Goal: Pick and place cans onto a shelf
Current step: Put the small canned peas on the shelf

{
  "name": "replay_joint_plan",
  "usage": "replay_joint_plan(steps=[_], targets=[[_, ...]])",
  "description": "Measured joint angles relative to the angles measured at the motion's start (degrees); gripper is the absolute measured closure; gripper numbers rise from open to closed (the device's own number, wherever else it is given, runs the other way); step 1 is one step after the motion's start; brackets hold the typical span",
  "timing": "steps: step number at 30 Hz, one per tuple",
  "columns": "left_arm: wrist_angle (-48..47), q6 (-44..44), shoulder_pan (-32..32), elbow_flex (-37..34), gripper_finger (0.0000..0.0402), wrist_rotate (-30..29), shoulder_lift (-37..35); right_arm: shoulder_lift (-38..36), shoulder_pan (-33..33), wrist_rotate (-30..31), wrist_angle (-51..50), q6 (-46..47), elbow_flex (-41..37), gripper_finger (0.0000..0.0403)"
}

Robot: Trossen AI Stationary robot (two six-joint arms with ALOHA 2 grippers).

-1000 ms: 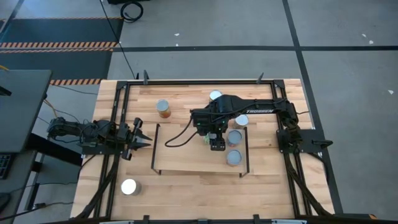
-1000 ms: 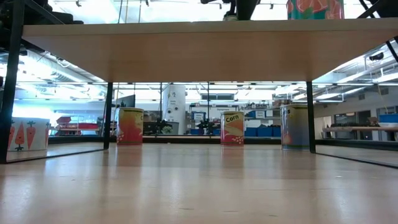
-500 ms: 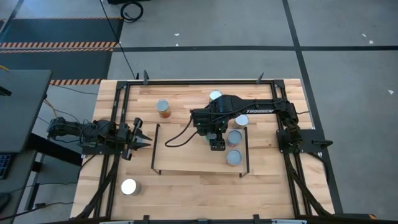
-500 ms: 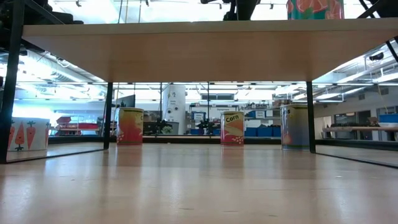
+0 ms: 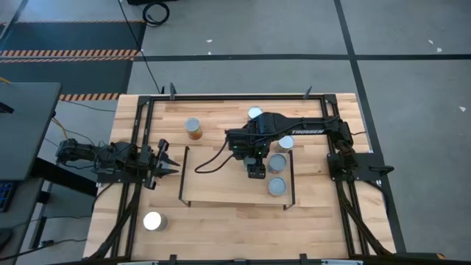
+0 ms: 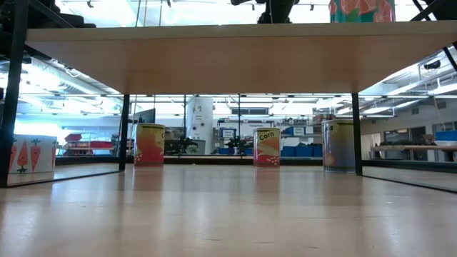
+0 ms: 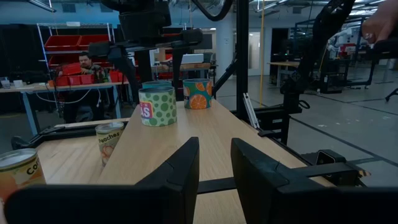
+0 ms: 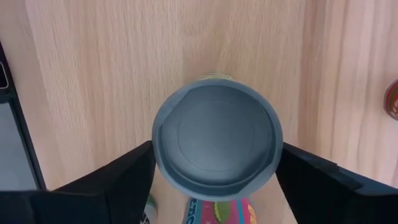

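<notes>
The right gripper [image 5: 257, 171] hangs over the shelf [image 5: 221, 193] just right of centre in the high view, and in the right wrist view its two dark fingers [image 8: 121, 176] flank a grey-lidded can [image 8: 217, 142] that fills the middle of the frame, the can standing upright between them on the light wood; the fingers sit right at the can's sides, spread no wider than the lid, though whether they actually press on it cannot be told. In the high view two more cans stand on the shelf's right end, one [image 5: 278, 163] just right of the gripper and another [image 5: 277, 186] below it near the black end frame. Off the shelf, a can [image 5: 193, 128] stands on the tabletop [image 5: 324, 221] at upper centre-left, and a white-lidded can [image 5: 153, 221] sits at lower left. The left gripper [image 5: 166, 158] waits at the table's left edge, well apart from every can, its fingers [image 7: 180, 168] parted and holding nothing
</notes>
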Motion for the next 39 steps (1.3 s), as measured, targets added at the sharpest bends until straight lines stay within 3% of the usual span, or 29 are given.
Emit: replay_joint_plan(steps=[17,22,34,39], targets=[[0.0,0.0,0.0,0.0,0.0303,0.0,0.0,-2.4,0.6,-0.1,0.0,0.8,0.1,0.0082],[0.0,0.0,0.0,0.0,0.0303,0.0,0.0,-2.1,0.8,3.0,0.0,-0.3,-2.2,0.0082],[0.0,0.0,0.0,0.0,0.0303,0.0,0.0,-2.0,0.8,0.3,0.0,0.6,-4.2,0.0059],[0.0,0.0,0.0,0.0,0.0303,0.0,0.0,-2.0,0.8,3.0,0.0,2.1,-4.2,0.0056]])
